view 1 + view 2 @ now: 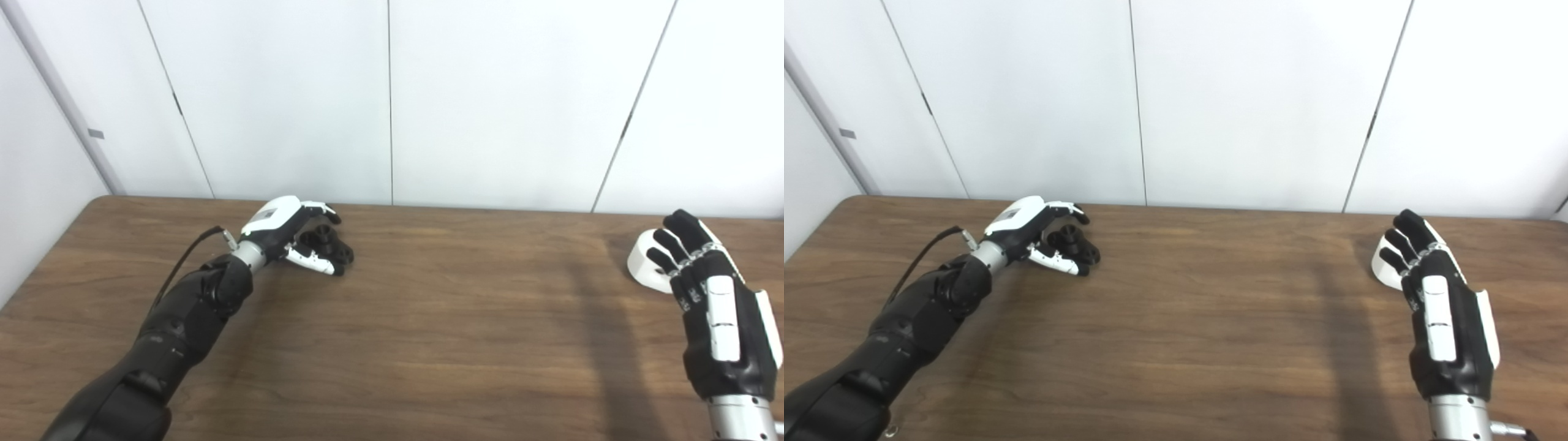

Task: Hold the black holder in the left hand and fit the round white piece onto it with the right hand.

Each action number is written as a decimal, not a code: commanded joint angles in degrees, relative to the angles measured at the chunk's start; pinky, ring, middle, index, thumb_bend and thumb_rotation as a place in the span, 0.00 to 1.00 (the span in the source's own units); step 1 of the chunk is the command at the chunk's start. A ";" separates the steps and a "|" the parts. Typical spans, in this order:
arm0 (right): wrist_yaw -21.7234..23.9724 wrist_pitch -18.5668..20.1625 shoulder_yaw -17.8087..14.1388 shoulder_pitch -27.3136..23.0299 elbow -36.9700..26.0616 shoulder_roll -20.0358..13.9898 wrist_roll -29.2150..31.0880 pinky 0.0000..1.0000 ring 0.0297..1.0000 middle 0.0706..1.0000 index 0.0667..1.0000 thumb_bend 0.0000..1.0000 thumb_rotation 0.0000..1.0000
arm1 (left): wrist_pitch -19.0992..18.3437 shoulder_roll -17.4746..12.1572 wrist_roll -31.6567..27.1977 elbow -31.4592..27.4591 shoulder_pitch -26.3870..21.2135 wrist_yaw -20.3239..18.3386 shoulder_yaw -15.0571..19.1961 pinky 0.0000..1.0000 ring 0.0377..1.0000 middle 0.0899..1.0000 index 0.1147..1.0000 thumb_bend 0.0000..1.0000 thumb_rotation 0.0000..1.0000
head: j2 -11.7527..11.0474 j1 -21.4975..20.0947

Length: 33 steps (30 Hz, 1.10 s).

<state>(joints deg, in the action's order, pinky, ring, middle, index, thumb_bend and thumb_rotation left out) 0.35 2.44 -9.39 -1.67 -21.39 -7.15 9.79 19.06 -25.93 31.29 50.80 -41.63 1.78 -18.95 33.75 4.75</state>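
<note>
At left of frame the left hand cupped the holder unclosed, while at right the spread, empty right hand hung still near the white piece; both still needed grasping.

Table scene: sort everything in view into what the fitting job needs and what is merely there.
Needed for the job:
- black holder, with the left hand curled around it
- round white piece, partly hidden behind the right hand, whose fingers are spread

Merely there:
- wooden table
- white wall panels
- nothing else lying about
</note>
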 commanded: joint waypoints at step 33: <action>0.66 -1.39 0.08 -2.12 -1.09 -1.14 0.11 0.85 0.87 0.88 0.84 0.36 0.87 | -0.73 -3.32 0.20 -1.46 0.16 0.16 1.03 0.96 0.92 0.86 0.69 1.00 0.25 | 0.14 0.48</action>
<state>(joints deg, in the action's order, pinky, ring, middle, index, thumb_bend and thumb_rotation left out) 0.42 2.62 -9.26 -2.23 -21.30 -7.50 9.70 18.82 -27.15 31.39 49.95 -40.77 1.63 -18.46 33.84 5.19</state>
